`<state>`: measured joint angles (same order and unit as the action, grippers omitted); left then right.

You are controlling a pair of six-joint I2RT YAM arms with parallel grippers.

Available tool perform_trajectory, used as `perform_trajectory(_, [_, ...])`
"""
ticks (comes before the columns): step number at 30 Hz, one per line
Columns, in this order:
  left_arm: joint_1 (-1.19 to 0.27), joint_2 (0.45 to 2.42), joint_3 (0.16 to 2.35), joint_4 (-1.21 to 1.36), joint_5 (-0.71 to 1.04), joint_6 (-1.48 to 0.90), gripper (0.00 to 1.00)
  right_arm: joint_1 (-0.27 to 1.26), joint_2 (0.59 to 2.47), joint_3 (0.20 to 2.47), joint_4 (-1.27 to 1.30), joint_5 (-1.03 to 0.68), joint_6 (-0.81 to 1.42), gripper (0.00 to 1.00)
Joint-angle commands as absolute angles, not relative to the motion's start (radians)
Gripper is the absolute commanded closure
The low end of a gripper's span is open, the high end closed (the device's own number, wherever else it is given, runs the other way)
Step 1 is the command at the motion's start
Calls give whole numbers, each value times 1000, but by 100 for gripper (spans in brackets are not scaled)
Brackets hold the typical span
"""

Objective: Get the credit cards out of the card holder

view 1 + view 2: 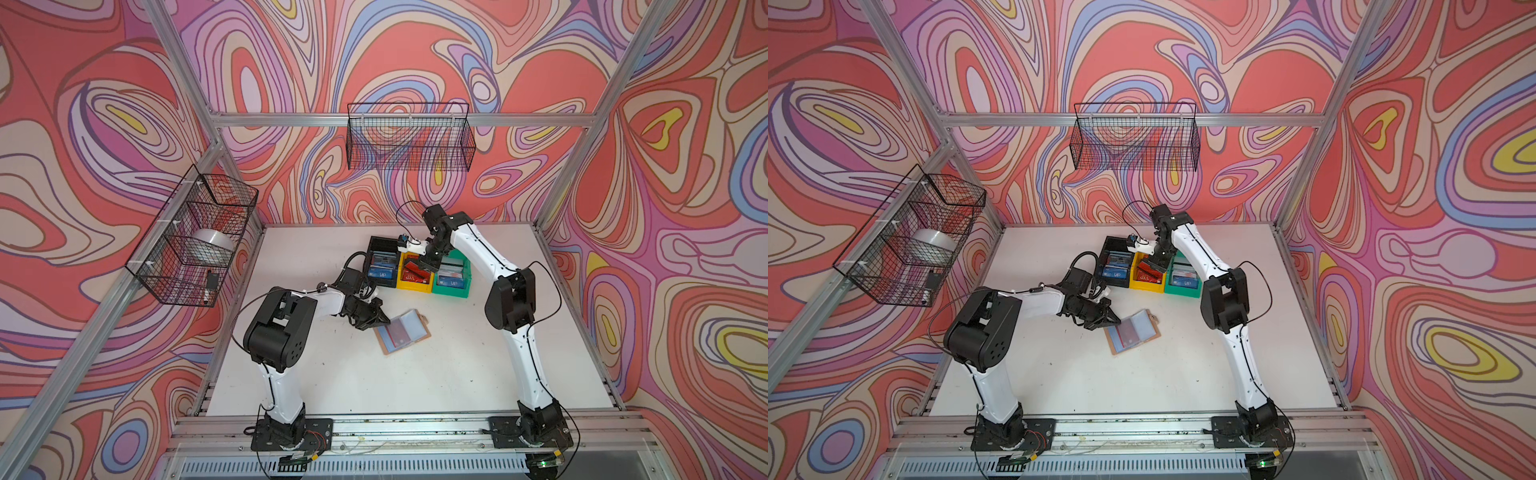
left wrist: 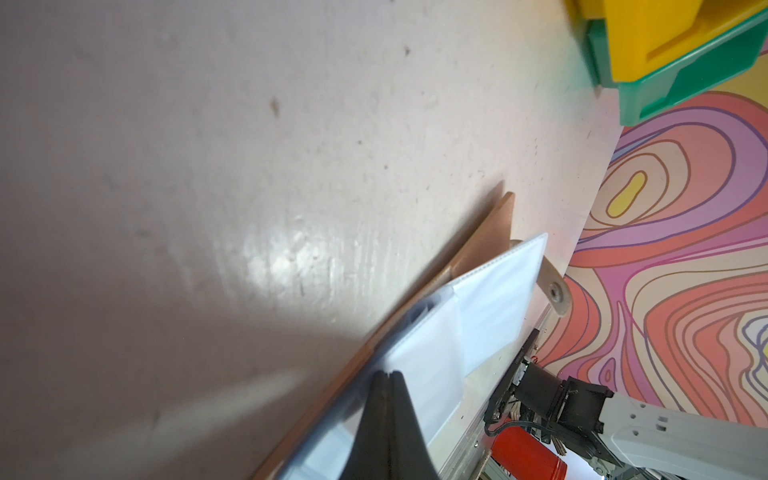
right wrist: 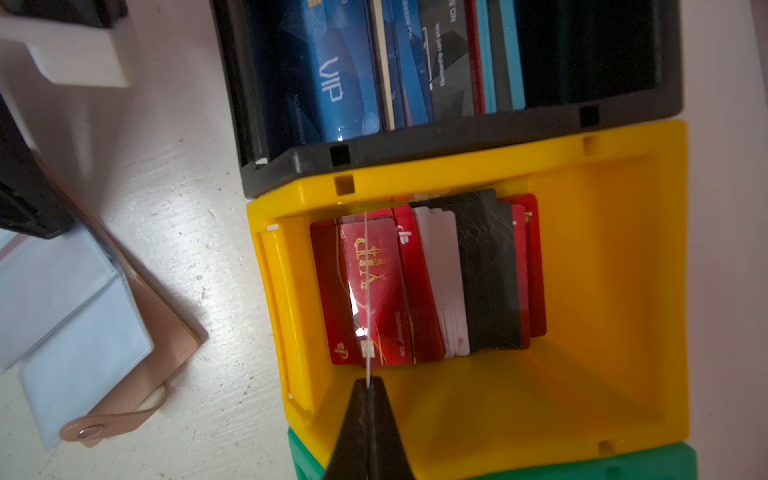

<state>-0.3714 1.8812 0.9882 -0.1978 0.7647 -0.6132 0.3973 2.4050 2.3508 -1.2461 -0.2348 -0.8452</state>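
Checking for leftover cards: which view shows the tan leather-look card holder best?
A top view: the whole tan leather-look card holder lies open on the white table, a red card showing through one sleeve. Left wrist: pale sleeves and a tan cover edge, steeply angled, beyond the shut left claw. Right wrist: one end with the snap tab.

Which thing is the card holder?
Look at the white table, in front of the three bins. At the tip of the left claw lies an open booklet. Only it has a tan cover and pale blue clear sleeves.
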Motion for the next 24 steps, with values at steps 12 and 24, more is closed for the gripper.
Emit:
perform_trajectory(12, [-362,1912,988,-233,706,-604,100,436,2442,2319,-1255,-165,-867,100])
perform_trajectory(24, [-362,1903,985,-230,701,-612,100,440,2421,2271,-1142,-66,-831,85])
